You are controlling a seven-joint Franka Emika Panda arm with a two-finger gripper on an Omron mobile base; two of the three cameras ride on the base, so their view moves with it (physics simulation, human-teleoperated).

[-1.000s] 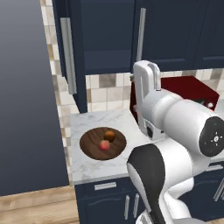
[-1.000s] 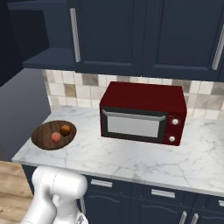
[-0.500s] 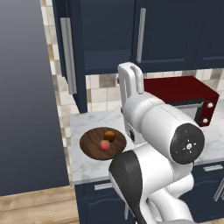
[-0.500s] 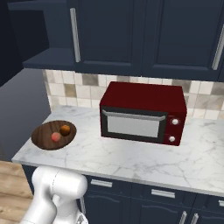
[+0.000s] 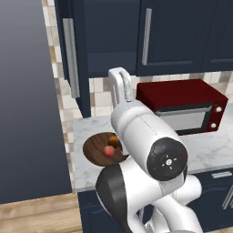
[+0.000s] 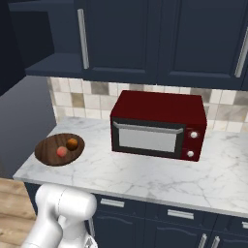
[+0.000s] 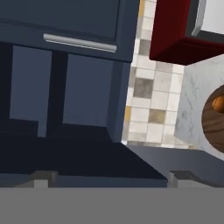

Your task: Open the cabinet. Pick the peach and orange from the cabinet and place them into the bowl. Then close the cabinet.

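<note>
The cabinet (image 5: pixel 109 36) has its left door (image 5: pixel 70 57) swung open and its right door (image 5: pixel 173 36) shut. Its open, dark inside (image 7: pixel 65 87) faces the hand view, which is rolled sideways. The bowl (image 5: pixel 98 148) rests on the counter below, holding the peach (image 5: pixel 108 151) and the orange (image 5: pixel 113 141). From the right side the bowl (image 6: pixel 51 152), peach (image 6: pixel 61 152) and orange (image 6: pixel 72 143) are seen again. My gripper (image 7: pixel 113 179) is open and holds nothing. It is raised in front of the open cabinet, above and apart from the bowl (image 7: pixel 214 124).
A dark red microwave (image 6: pixel 157 123) stands on the marble counter (image 6: pixel 145 179) right of the bowl. A tall grey panel (image 5: pixel 27 100) rises left of the counter. Navy base drawers (image 6: pixel 179 215) run beneath. My own white arm (image 5: pixel 145 136) blocks much of the left base view.
My arm has swung left and turned, uncovering more of the microwave in the left base view. The fruits and bowl have not moved. The gripper stays open.
</note>
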